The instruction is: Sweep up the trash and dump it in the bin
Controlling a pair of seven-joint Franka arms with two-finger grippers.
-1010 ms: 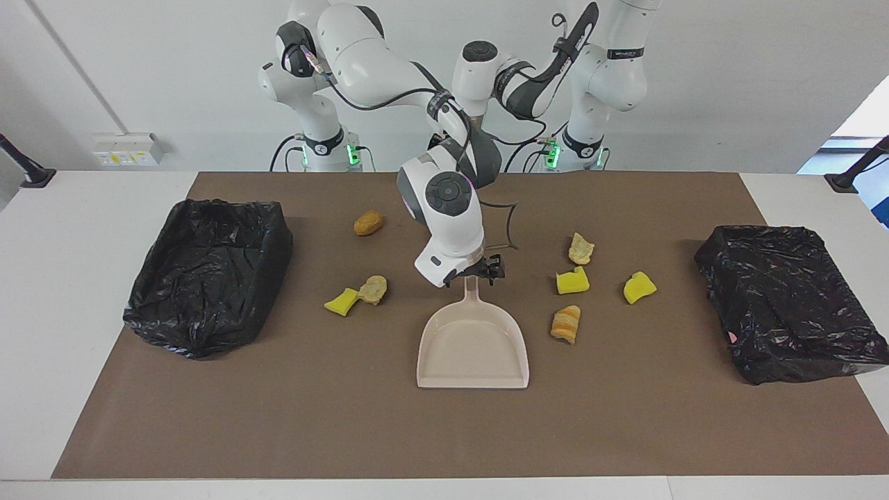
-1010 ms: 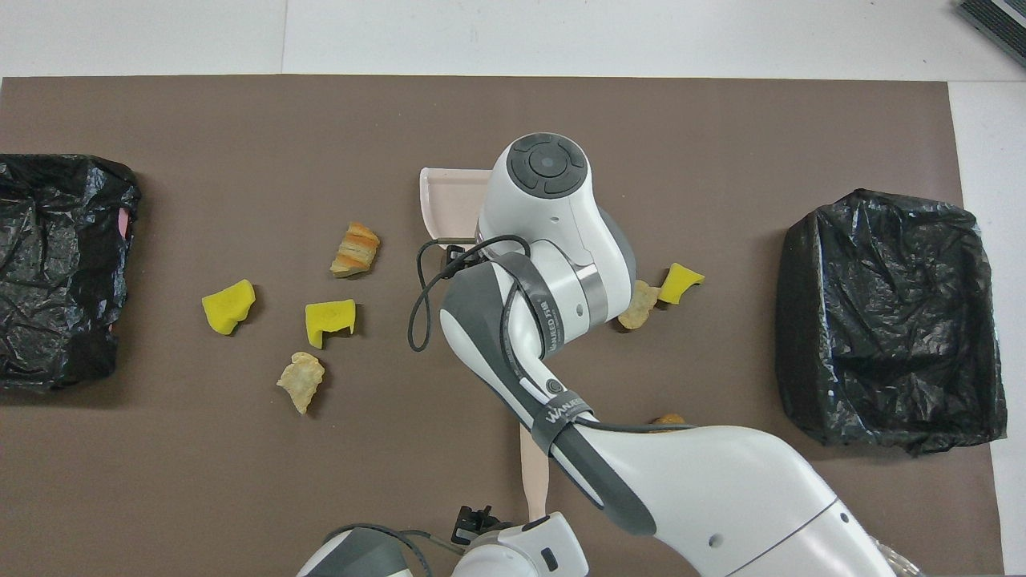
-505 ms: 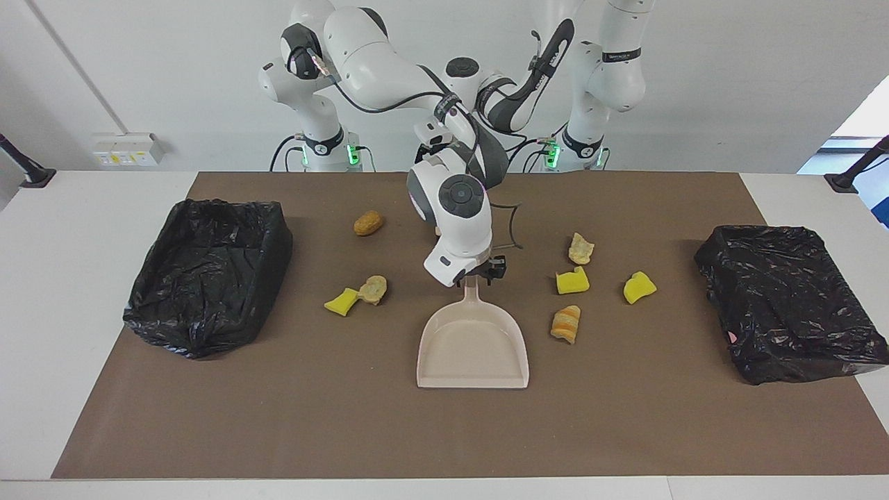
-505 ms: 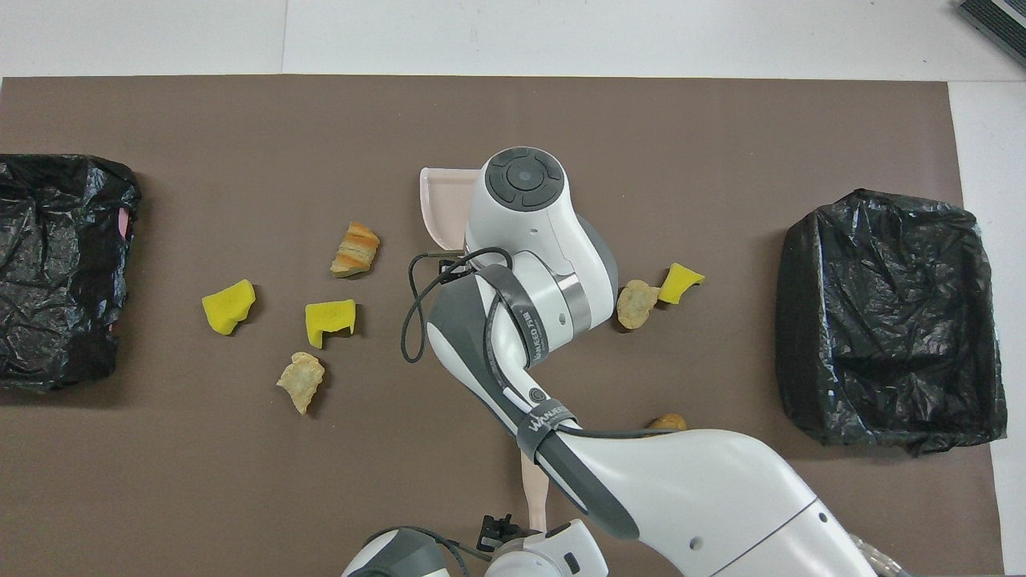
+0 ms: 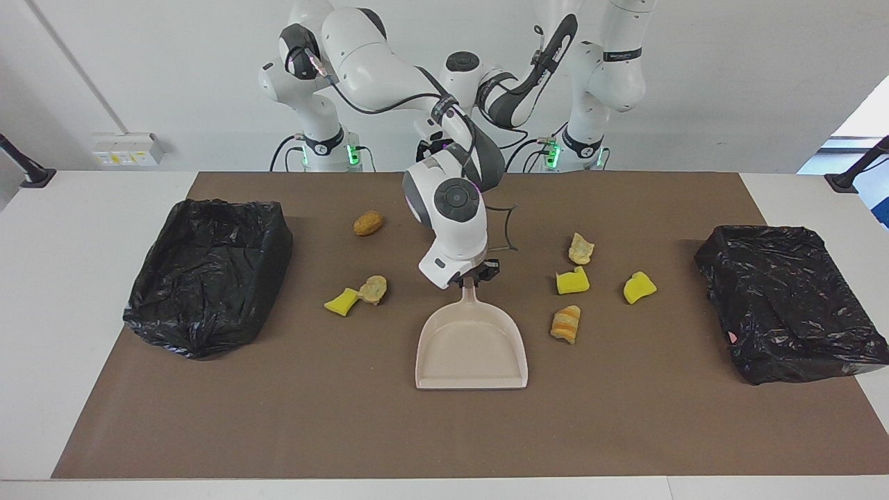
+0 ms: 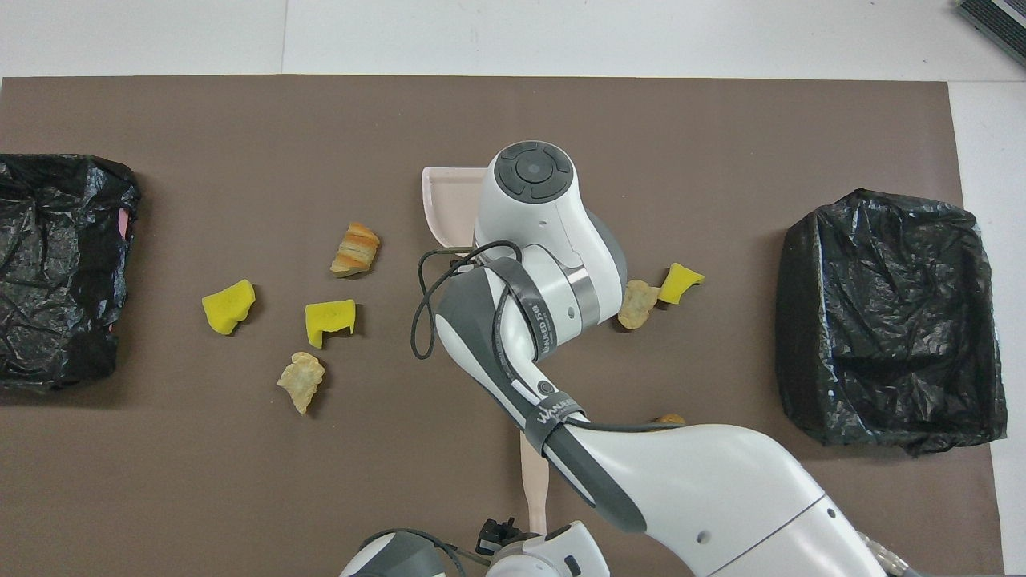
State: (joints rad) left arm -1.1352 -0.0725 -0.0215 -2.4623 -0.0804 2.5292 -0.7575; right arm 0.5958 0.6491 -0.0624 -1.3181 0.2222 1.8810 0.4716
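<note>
Right gripper (image 5: 475, 276) clamped on dustpan (image 5: 472, 347) handle, mid-table. Left gripper (image 6: 501, 533) over the brush (image 6: 535, 481) handle, can't tell its opening. Seven scraps (image 5: 572, 280) lie loose either side of the pan. Risk: handle grip is off-balance, pan may pivot when lifted.

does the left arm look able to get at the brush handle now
Likely yes: the left end effector is right by the end of the brush handle, nothing between; the right arm covers only its farther part.
</note>
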